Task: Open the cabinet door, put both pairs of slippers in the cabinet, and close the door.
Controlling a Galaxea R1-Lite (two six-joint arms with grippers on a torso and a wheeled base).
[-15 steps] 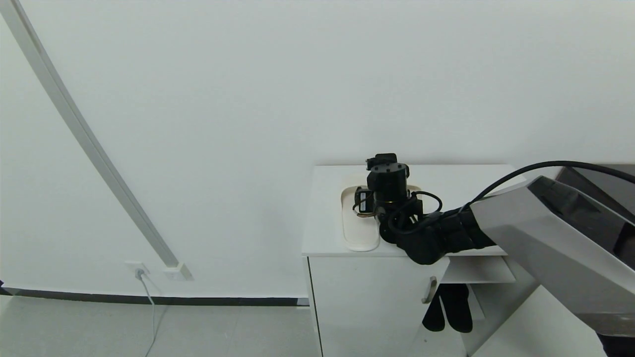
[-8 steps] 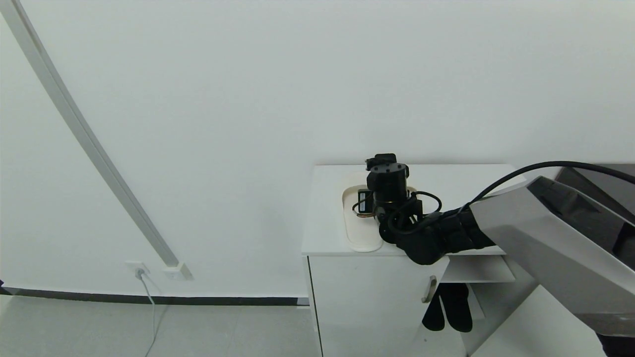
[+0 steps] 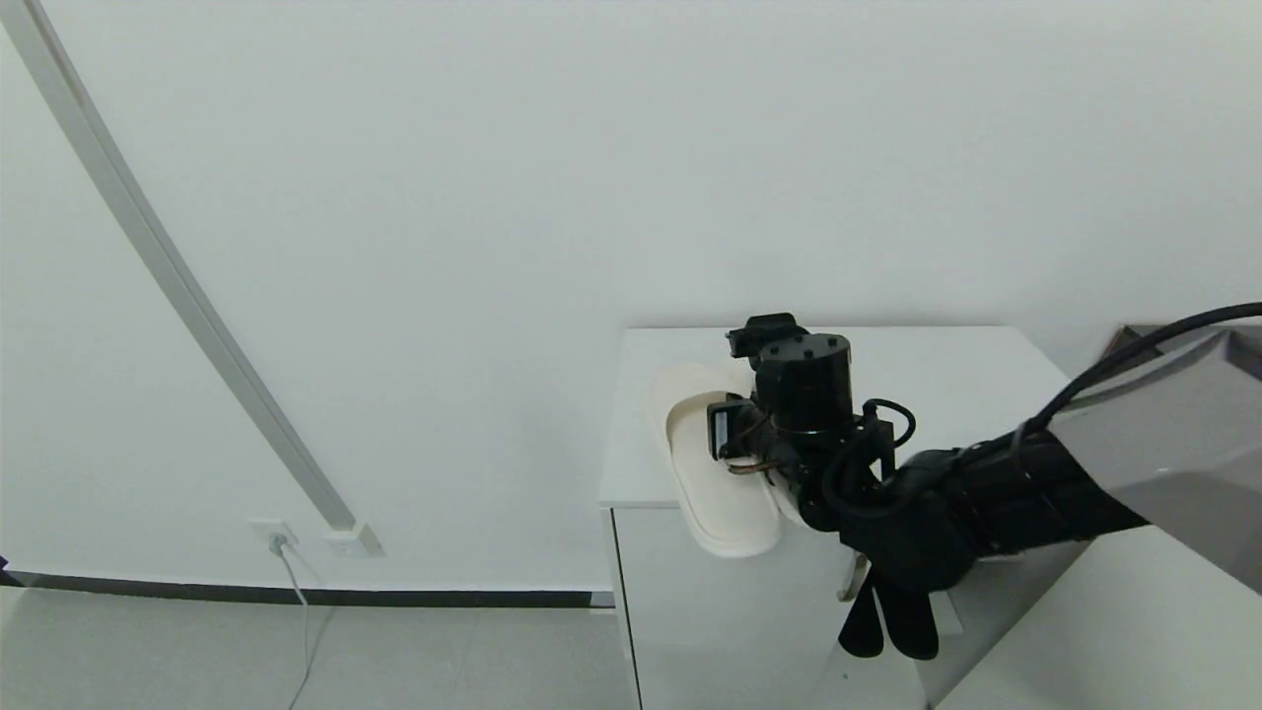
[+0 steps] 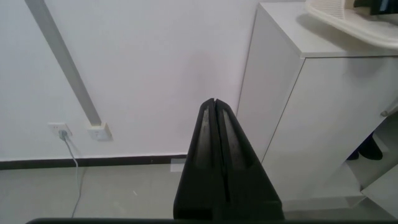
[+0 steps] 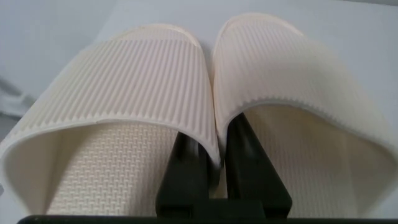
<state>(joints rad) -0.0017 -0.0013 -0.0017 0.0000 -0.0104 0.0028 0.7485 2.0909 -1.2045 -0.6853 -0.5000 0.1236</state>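
Two cream slippers (image 5: 143, 81) are clamped in the right tool (image 5: 213, 152), its fingers (image 5: 186, 174) pinching the adjoining strap edges. The pair overhangs the front left edge of the cabinet (image 3: 730, 611), heels outward, long axes front to back. The black slippers (image 3: 887, 621), inside the cabinet, lie below and right of the pair; the right arm is nearer. The left tool (image 4: 214, 124) is clenched, empty, left of the cabinet.
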